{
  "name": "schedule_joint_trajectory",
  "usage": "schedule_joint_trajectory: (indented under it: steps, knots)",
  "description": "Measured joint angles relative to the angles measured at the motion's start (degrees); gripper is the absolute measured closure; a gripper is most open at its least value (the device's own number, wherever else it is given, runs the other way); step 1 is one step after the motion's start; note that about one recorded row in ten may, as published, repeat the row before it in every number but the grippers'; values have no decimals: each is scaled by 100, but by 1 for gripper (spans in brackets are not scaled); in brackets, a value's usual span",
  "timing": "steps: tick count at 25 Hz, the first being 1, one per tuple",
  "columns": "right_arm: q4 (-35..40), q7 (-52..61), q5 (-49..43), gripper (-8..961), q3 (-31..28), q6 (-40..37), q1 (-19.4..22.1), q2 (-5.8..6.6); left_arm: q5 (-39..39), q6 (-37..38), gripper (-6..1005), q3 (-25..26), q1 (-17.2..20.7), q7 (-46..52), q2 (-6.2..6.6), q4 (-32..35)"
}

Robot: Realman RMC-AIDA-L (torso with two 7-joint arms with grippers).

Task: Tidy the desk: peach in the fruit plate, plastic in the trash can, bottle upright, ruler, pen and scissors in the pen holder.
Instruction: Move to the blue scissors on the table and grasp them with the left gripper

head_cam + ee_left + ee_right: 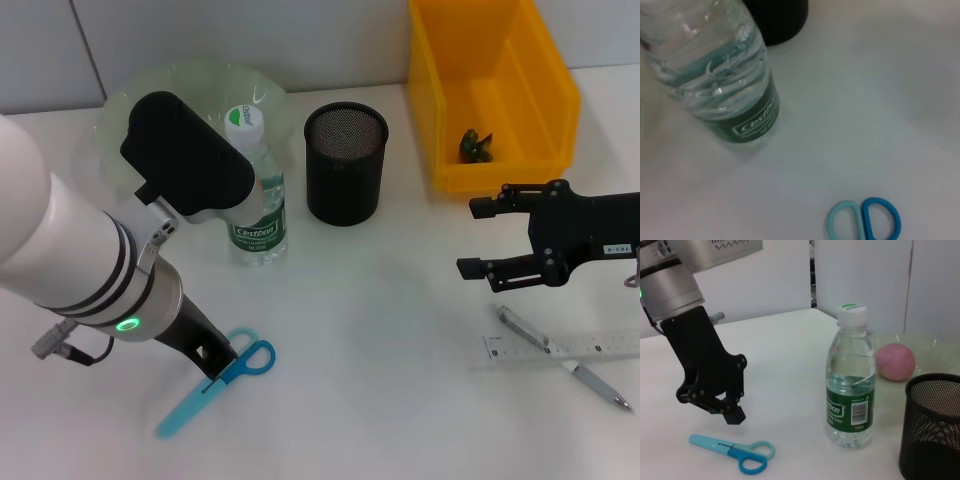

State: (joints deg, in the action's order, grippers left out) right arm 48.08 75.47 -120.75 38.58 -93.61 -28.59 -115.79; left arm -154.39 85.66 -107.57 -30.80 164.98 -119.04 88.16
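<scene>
The scissors (215,385) (735,450), light blue and blue, lie flat near the front left; their handles (865,222) show in the left wrist view. My left gripper (215,362) (730,412) hovers just above them. The water bottle (255,200) (725,85) (851,385) stands upright beside the black mesh pen holder (345,160) (932,425). A pink peach (895,361) rests in the pale green fruit plate (200,85) (935,346). Crumpled green plastic (477,146) lies in the yellow bin (450,60). Ruler (590,346) and pen (570,362) lie crossed at front right. My right gripper (480,238) is open above them, holding nothing.
The yellow bin stands at the back right against the wall. In the head view my left arm's white body (60,250) covers the left of the table and part of the plate. Bare white tabletop (400,350) lies between the scissors and the ruler.
</scene>
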Motion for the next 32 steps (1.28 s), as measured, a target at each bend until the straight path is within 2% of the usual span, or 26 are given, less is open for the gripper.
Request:
schedule_joint_trajectory:
  steps: [6,11,22,23,32]
  knots:
    - [-1,-18,0,144,-12,42,2,-3,44,-30,1001,64,-32,-91,11,7]
    - [0,-17,0,144,-23,45,-14,-7,532,-58,962,510,-63,-18,3,-135]
    - [0,-18,-1,145,-50,57,7,-12,499,-179,875,446,145,13,-14,-132]
    - [0,-18,-1,145,-53,57,8,-10,503,-179,661,447,173,13,-14,-125]
    - [10,2,-1,145,-72,115,17,-28,506,-121,381,394,269,13,-14,-134]
